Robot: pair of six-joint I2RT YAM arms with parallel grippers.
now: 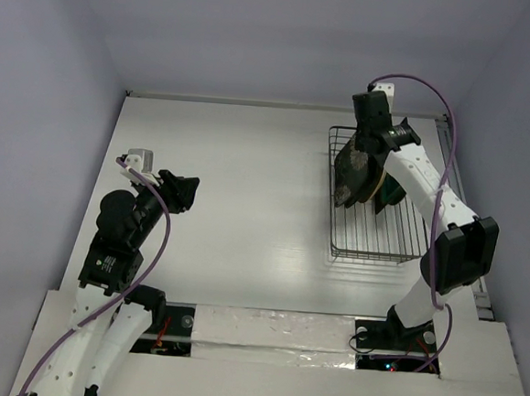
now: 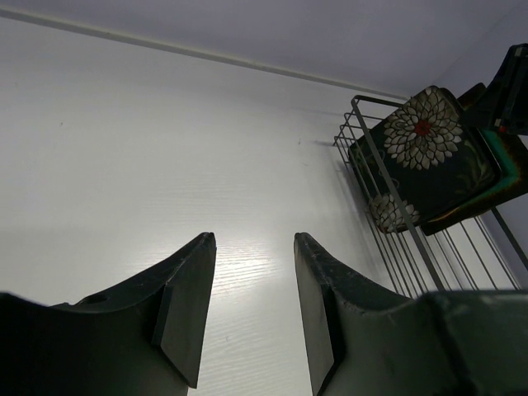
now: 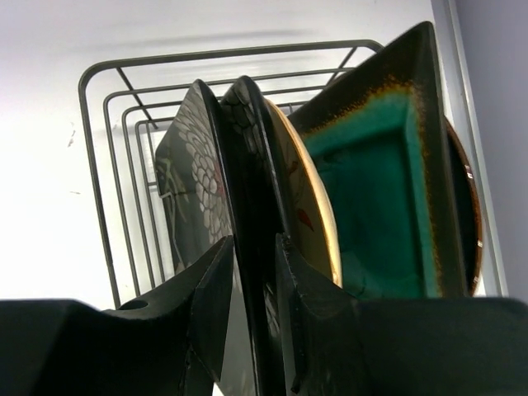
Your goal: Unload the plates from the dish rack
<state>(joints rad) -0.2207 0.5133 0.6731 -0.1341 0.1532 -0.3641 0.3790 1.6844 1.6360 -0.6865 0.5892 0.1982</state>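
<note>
The dish rack [image 1: 377,234] stands at the right of the table with plates upright in its far end. In the right wrist view my right gripper [image 3: 254,239] straddles the top rim of the black square plate with white flowers [image 3: 194,181], one finger on each face, still open around it. Behind it stand the cream round plate [image 3: 309,206], the dark square plate with teal centre [image 3: 371,181] and a further dark plate's brown rim [image 3: 470,214]. My left gripper [image 2: 254,239] is open and empty over bare table, far left of the rack [image 2: 356,101].
The rack's near half [image 1: 381,244] holds no plates. The right wall and a rail run close beside the rack. The white table [image 1: 246,206] lies between the left arm and the rack. The flowered plate [image 2: 421,140] faces the left wrist camera.
</note>
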